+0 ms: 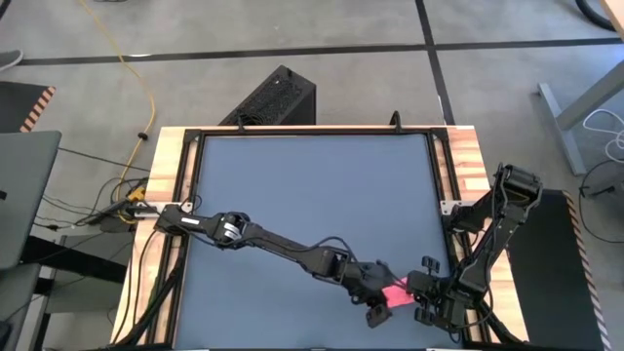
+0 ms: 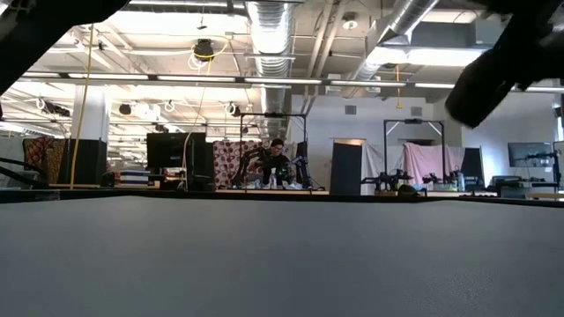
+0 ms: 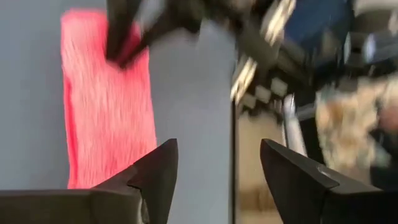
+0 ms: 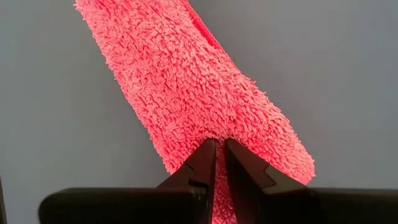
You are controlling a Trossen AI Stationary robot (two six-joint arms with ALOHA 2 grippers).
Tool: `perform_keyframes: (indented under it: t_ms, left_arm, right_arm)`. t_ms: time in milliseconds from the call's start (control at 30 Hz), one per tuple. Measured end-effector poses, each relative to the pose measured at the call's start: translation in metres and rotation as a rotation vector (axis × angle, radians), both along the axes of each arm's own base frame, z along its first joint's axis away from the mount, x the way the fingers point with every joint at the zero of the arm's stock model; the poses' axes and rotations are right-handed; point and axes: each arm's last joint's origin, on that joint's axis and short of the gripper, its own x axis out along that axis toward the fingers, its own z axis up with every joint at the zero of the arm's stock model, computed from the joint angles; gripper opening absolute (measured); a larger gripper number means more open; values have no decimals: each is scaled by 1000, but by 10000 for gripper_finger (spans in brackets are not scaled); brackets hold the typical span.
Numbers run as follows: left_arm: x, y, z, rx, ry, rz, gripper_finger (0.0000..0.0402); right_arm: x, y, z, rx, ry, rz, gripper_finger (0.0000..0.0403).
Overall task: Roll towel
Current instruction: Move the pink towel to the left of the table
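From above, both dark arms meet at the near right corner of the dark grey surface (image 1: 312,195), where the small bright pink fluffy towel (image 1: 398,295) lies folded flat between the left gripper (image 1: 378,304) and the right gripper (image 1: 425,297). The low view shows bare surface. The left wrist view shows its jaws released, beside the folded towel. The right wrist view shows jaws pinched on the towel's end; pulling away without letting go could drag the towel.
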Motion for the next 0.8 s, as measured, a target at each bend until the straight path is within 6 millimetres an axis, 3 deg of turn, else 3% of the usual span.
perform_keyframes:
  t_ms: [233, 433, 800]
  left_arm:
    - [10, 3, -13, -29, -49, 128, 233]
    - [8, -2, -60, 8, 104, 78, 229]
    - [2, -3, -66, 228, 123, 255, 192]
  right_arm:
    - [2, -1, 0, -2, -3, -8, 66]
    - [6, -3, 0, -1, -12, -28, 66]
    - [14, -2, 2, 54, -36, -55, 66]
